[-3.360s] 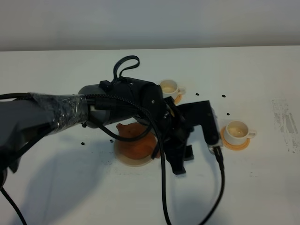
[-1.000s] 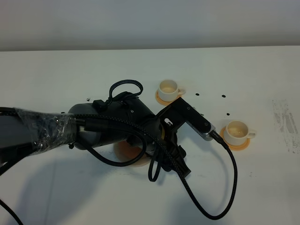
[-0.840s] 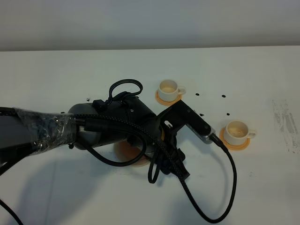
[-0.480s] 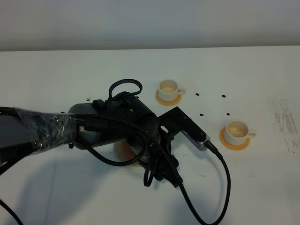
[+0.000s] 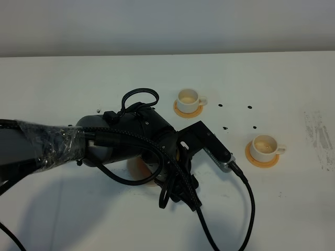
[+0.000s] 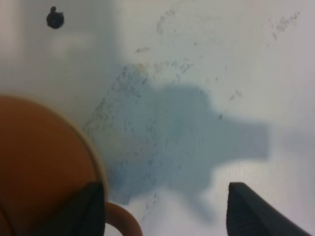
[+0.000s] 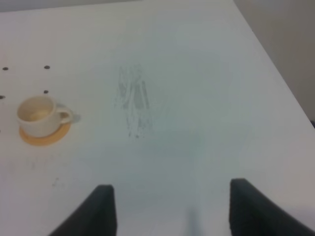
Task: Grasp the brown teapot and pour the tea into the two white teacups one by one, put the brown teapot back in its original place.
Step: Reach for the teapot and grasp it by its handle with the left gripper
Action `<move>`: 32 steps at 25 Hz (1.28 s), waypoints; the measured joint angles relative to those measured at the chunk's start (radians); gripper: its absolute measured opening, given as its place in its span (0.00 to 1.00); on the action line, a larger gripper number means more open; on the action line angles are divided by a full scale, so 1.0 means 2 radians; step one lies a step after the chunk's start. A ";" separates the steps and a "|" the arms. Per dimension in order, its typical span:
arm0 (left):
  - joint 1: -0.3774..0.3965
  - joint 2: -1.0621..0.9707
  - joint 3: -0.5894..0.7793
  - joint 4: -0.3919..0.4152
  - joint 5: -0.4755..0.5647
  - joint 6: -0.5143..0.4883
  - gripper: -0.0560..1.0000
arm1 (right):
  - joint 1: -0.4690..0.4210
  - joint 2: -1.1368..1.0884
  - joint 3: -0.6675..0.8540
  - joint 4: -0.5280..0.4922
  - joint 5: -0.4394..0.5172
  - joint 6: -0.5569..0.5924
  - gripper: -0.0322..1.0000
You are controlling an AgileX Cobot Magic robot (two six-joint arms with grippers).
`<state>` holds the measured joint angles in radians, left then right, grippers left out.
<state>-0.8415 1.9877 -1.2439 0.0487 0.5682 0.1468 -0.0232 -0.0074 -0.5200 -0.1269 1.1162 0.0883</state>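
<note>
My left arm (image 5: 125,141) hangs over the brown teapot (image 5: 141,167), so only an orange sliver of the pot shows from above. In the left wrist view the teapot (image 6: 39,162) fills one corner, with the pale mat's rim (image 6: 100,169) along its edge. Its loop handle (image 6: 123,221) lies just inside one fingertip (image 6: 91,206). My left gripper (image 6: 165,209) is open, with bare table between the jaws. One white teacup (image 5: 187,98) and a second teacup (image 5: 264,145) stand on orange coasters. My right gripper (image 7: 170,206) is open over bare table, with a teacup (image 7: 37,113) far off.
A black cable (image 5: 246,198) trails from the left wrist across the table toward the front edge. Small dark specks (image 5: 249,107) dot the tabletop between the cups. A grey scuff (image 7: 133,98) marks the table near its right edge.
My left wrist has turned and shifted a little toward the front left, settling lower over the teapot. Earlier the pot and mat showed more plainly beside the gripper. The cups have not moved.
</note>
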 joint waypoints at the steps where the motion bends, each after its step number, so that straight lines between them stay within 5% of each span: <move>1: 0.000 0.000 0.000 0.000 0.000 0.005 0.56 | 0.000 0.000 0.000 0.000 0.000 0.000 0.52; 32: 0.009 0.000 0.000 0.025 0.048 0.039 0.56 | 0.000 0.000 0.000 0.000 0.000 0.000 0.52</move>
<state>-0.8233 1.9877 -1.2439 0.0982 0.6649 0.2239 -0.0232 -0.0074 -0.5200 -0.1269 1.1162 0.0883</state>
